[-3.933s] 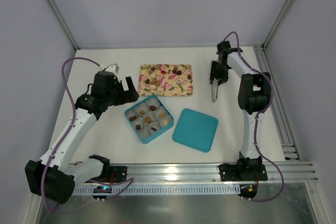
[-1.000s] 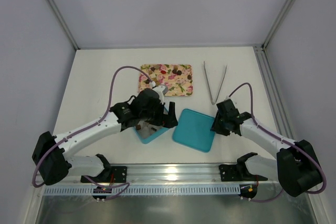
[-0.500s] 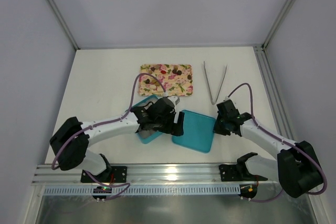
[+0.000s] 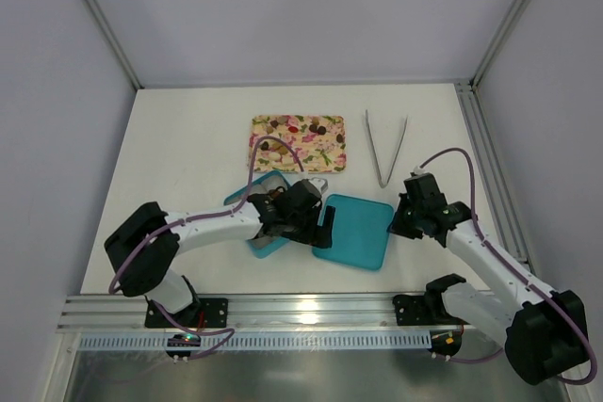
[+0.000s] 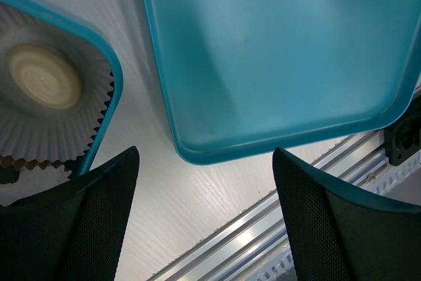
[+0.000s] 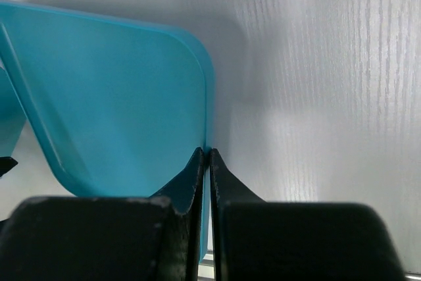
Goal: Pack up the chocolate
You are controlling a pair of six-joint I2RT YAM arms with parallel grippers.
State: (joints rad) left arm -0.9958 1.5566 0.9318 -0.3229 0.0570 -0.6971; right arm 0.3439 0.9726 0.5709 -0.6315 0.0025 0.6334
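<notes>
Several pieces of chocolate (image 4: 292,127) lie on the flowered tray (image 4: 325,155) at the back. The teal box (image 4: 267,244) is mostly hidden under my left arm. In the left wrist view its corner (image 5: 99,51) holds a white paper cup with a pale round candy (image 5: 43,83). My left gripper (image 4: 320,223) (image 5: 205,157) hangs open between the box and the teal lid (image 4: 356,237) (image 5: 276,51), one finger on each side of the lid's near corner. My right gripper (image 4: 398,223) (image 6: 204,153) is shut on the lid's (image 6: 112,97) right rim.
Metal tongs (image 4: 384,148) lie on the white table right of the tray. An aluminium rail (image 4: 311,308) (image 5: 283,228) runs along the near edge, just beyond the lid. Frame posts and walls close in the back and sides.
My left arm has swung right across the box to the lid's left edge, its jaws narrowing a little. My right gripper has shut on the lid's rim and moved toward the near edge.
</notes>
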